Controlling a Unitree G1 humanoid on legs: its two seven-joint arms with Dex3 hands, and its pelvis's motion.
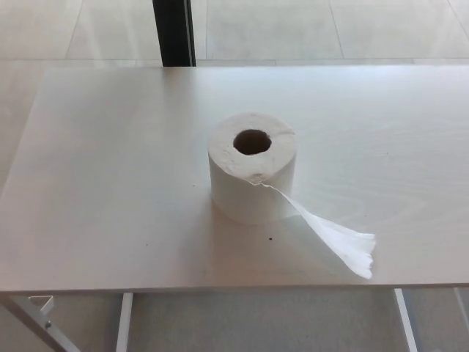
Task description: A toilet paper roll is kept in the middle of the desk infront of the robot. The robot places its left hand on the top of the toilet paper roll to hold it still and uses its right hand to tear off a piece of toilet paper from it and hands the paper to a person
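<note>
Head view looking down at a wide, pale bench (110, 183) w/ a faint wood grain; it fills most of the frame, its near edge running across the bottom. Beyond its far edge lies a light tiled floor (293, 29), and a dark vertical post (174, 33) stands at top, left of centre. Under the near edge, white frame legs (123, 323) show at bottom left, w/ another at bottom right. A toilet paper roll (249, 183) stands upright on its flat end approx. in the middle of the bench, a little right of centre, its dark round core hole (252, 141) facing up. The roll is white, w/ a slightly ragged top rim. From its front, just below the top rim, a loose tail of paper (333, 238) hangs off and trails down to the right toward the near edge; the tail is twisted narrow near the roll and widens to a torn, uneven end that lies on the bench just short of the edge. A tiny dark speck (270, 238) sits on the bench just in front of the roll. Neither robot hand is in the frame, so whether either is spread or closed can't be told; nothing touches the roll.
</note>
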